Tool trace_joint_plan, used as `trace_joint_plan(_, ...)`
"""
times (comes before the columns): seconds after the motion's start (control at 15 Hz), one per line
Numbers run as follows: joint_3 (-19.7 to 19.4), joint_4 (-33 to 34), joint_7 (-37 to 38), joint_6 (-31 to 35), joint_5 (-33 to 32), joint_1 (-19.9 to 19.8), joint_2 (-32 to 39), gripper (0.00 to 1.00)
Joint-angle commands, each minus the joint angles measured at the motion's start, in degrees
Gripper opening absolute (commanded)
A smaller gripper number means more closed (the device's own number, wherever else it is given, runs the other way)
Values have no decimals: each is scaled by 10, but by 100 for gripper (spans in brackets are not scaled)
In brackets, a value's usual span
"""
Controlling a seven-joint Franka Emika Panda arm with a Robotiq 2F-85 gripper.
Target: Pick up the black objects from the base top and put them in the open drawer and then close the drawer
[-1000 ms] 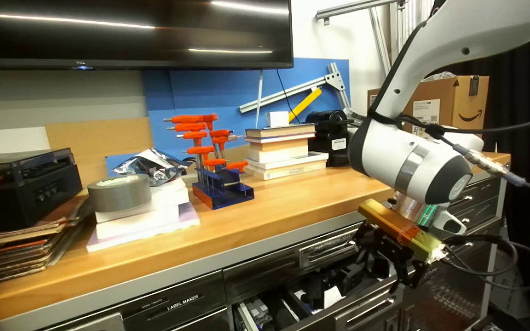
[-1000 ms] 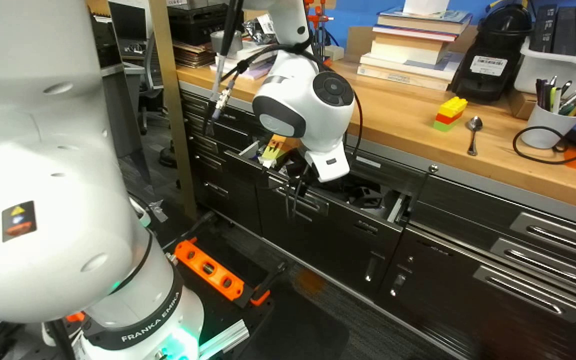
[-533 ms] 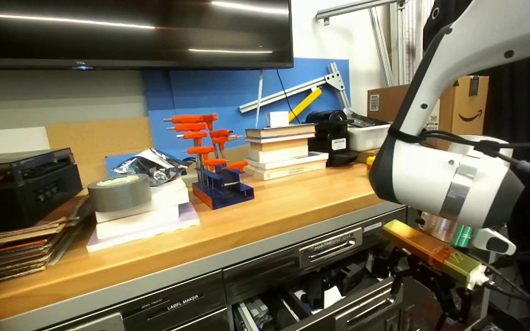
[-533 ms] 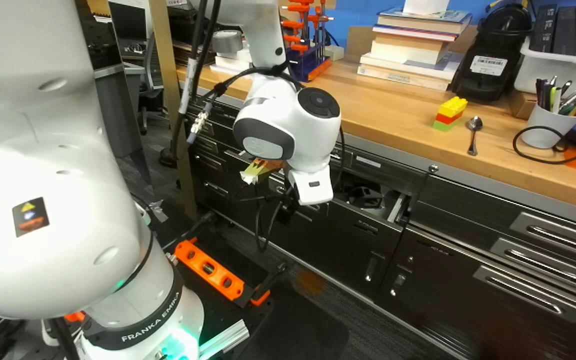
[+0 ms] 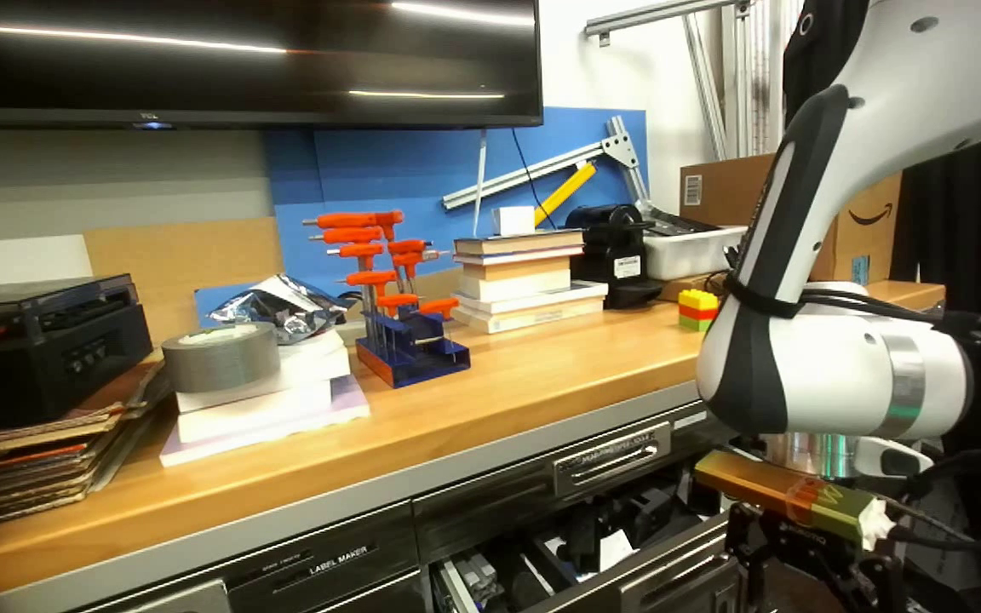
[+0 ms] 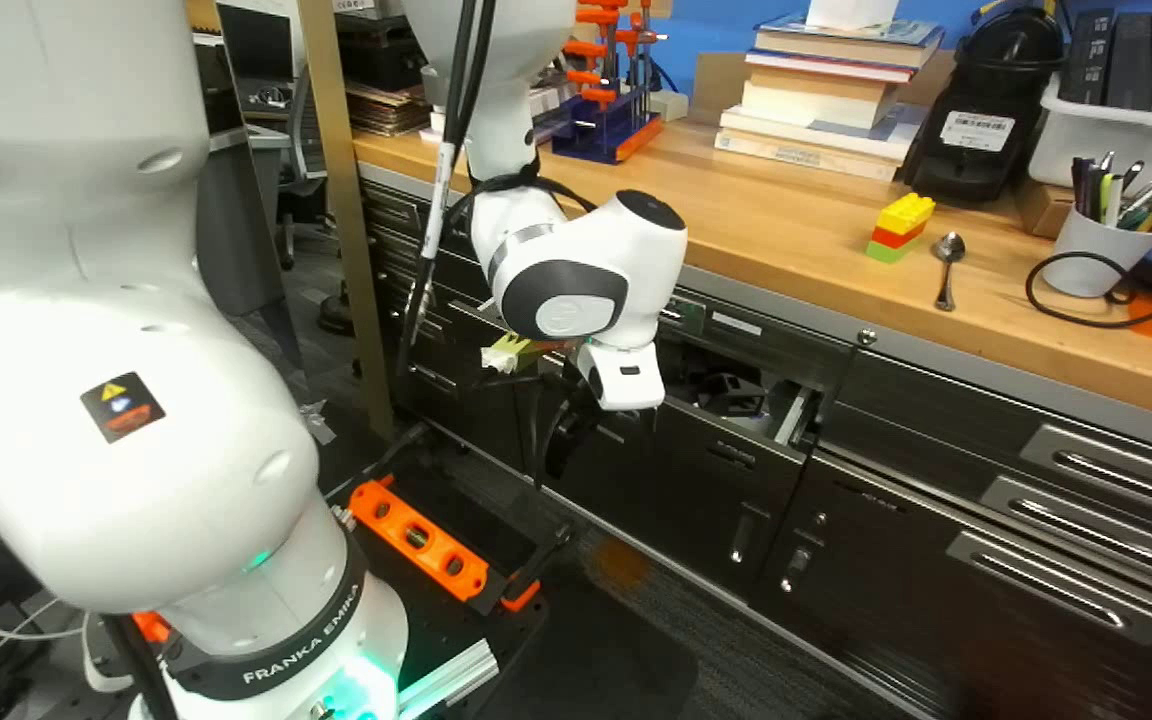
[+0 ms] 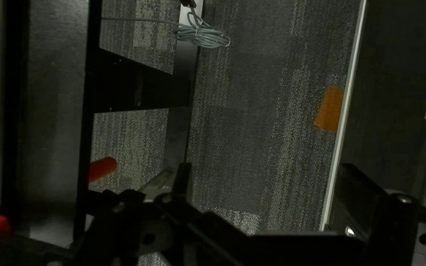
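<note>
The drawer [image 5: 679, 572] stands open below the wooden base top [image 5: 542, 379], and both exterior views show it. Black items [image 5: 648, 511] lie inside; more black pieces [image 6: 731, 393] show at its near end. On the visible base top I see no small lumpy black objects; whether those in the drawer are the task's black objects I cannot tell. My gripper [image 5: 823, 587] hangs in front of the drawer, outside it, pointing down. In the wrist view the gripper [image 7: 264, 170] has its fingers wide apart, only carpet between them. The arm partly covers the drawer in an exterior view.
Along the base top stand a boxy black device [image 5: 39, 349], a hex-key holder [image 5: 414, 358], stacked books [image 5: 524, 285], coloured toy bricks [image 5: 698, 310], a spoon [image 6: 948, 270] and a pen cup [image 6: 1086, 250]. An orange level [image 6: 418, 538] lies by the robot base.
My gripper has moved from over the drawer's front edge outward, away from the cabinets, and lower. The toy bricks have come out from behind the arm. The drawer has not moved.
</note>
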Motion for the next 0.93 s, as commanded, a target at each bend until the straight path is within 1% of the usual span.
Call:
trace_joint_plan(0.0, -19, 44, 15, -45, -38, 26, -3, 100)
trace_joint_plan(0.2, -19, 81, 12, -78, -47, 31, 12, 100)
trace_joint_plan(0.47, -16, 111, 5, -112, -52, 32, 31, 100)
trace_joint_plan(0.53, -5, 119, -14, -105, -34, 27, 41, 100)
trace_joint_plan(0.73, 31, 146, -82, -55, 36, 14, 83, 100)
trace_joint_plan(0.87, 53, 158, -129, -25, 87, 5, 97, 100)
